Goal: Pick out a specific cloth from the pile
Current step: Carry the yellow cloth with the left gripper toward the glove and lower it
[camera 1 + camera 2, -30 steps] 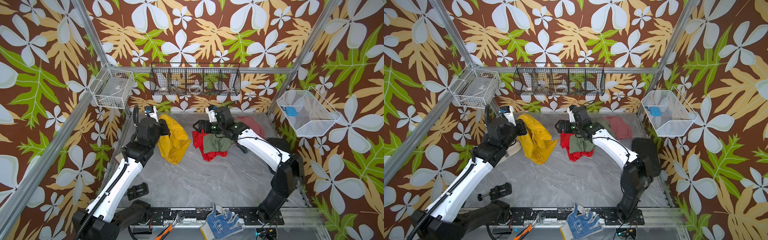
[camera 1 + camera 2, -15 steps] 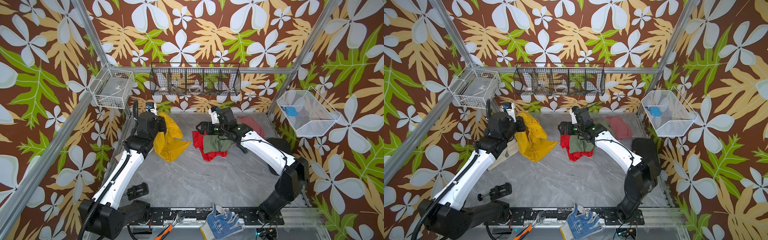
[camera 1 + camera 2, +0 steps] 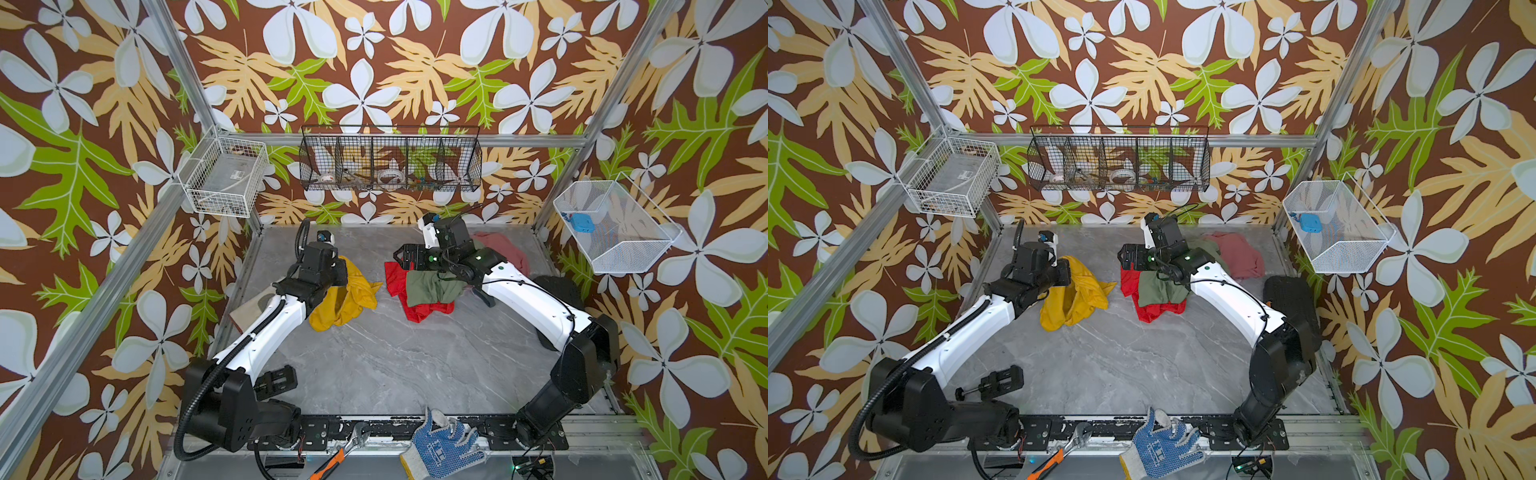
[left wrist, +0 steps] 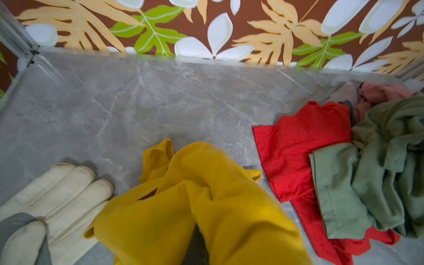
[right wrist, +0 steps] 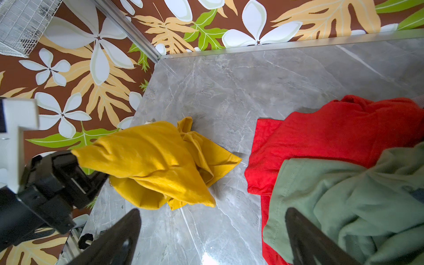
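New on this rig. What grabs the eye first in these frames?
The yellow cloth stands out, hanging from the shut left gripper left of centre, apart from the red-and-green pile. The right gripper hangs over that pile's edge, jaws wide open. Loud floral wallpaper covers every wall around the grey table.

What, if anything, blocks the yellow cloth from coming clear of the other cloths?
Nothing visible. The left gripper is shut on the yellow cloth, whose tip lies apart from the pile across a narrow strip of bare table. The right gripper is open at the pile's edge.
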